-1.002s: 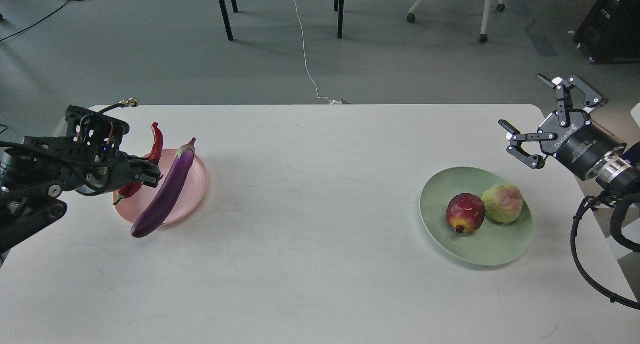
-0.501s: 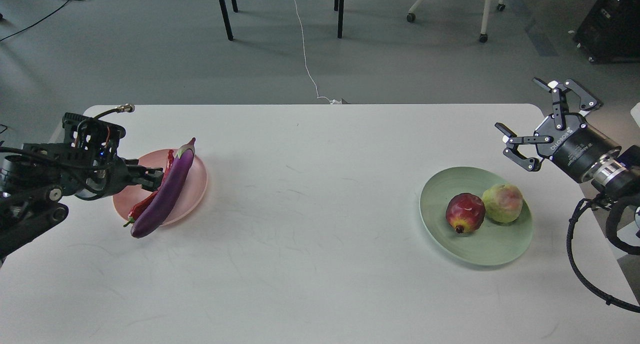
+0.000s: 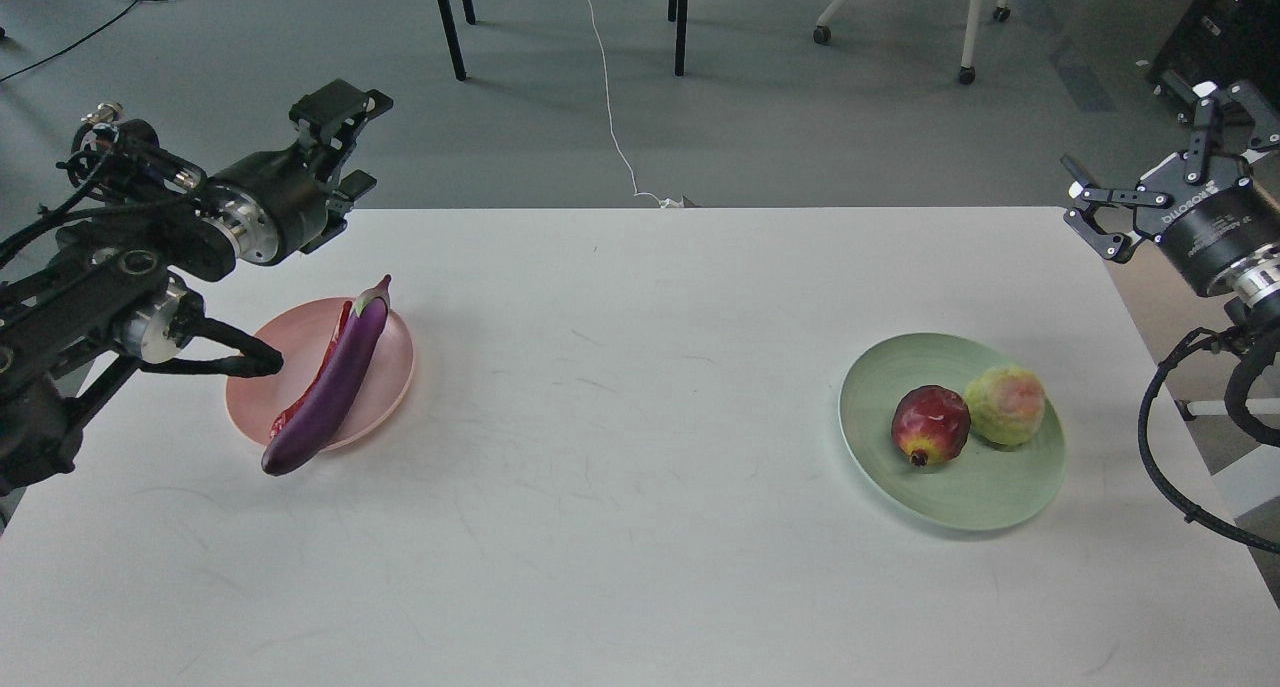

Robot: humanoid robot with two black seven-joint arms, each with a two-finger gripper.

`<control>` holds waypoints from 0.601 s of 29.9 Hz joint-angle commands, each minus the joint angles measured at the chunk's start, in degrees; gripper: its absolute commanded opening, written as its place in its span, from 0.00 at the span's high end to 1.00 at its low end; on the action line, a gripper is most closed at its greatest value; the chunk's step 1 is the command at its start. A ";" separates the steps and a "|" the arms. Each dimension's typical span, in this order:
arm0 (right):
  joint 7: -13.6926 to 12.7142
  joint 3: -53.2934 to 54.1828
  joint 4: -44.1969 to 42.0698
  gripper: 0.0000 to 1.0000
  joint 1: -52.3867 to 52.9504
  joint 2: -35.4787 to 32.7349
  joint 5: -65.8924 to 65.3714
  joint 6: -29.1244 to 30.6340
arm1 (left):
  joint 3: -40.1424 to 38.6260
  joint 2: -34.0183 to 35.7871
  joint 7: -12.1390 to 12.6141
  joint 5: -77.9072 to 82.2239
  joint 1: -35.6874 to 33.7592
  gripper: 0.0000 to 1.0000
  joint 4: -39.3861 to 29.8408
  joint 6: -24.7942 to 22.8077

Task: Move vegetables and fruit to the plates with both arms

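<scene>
The purple eggplant point(image 3: 335, 382) lies aslant across the pale pink plate point(image 3: 392, 367), its lower end past the rim. The red chili point(image 3: 287, 420) lies on the plate beside it, mostly hidden behind the eggplant. The dark red fruit point(image 3: 930, 425) and the yellow-green fruit point(image 3: 1005, 405) sit side by side on the mint green plate point(image 3: 985, 492). My left gripper point(image 3: 360, 142) is open and empty, raised above the table's far left edge, behind the pink plate. My right gripper point(image 3: 1150, 157) is open and empty, raised off the table's far right corner.
The white table point(image 3: 620, 447) spans the view. Beyond it on the grey floor are black table legs point(image 3: 448, 22), a white cable point(image 3: 610, 97), a wheeled chair base point(image 3: 965, 27) and a black case point(image 3: 1235, 37). My left arm's cable point(image 3: 225, 357) hangs over the pink plate's left side.
The left gripper let the chili go onto the pink plate beside the eggplant, then rose and swung back off the plate. The right gripper rose and drew back to the right.
</scene>
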 commanded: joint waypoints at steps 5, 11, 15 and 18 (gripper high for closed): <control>-0.61 5.37 -4.64 0.01 2.68 6.14 0.93 0.00 | -10.93 -8.99 -4.47 -13.25 0.65 0.02 7.78 -2.71; -0.96 8.88 -4.82 0.01 2.60 12.12 2.51 -0.22 | -19.36 -11.46 -6.67 -21.01 6.18 0.02 10.33 -12.30; -1.40 9.33 -7.53 0.01 2.33 13.79 4.53 -0.67 | -22.72 -12.70 -6.67 -23.81 7.16 0.02 16.03 -16.25; -3.33 9.59 -10.08 0.01 2.42 16.24 5.41 -0.40 | -22.54 -12.96 -6.76 -25.93 7.33 0.02 21.65 -18.89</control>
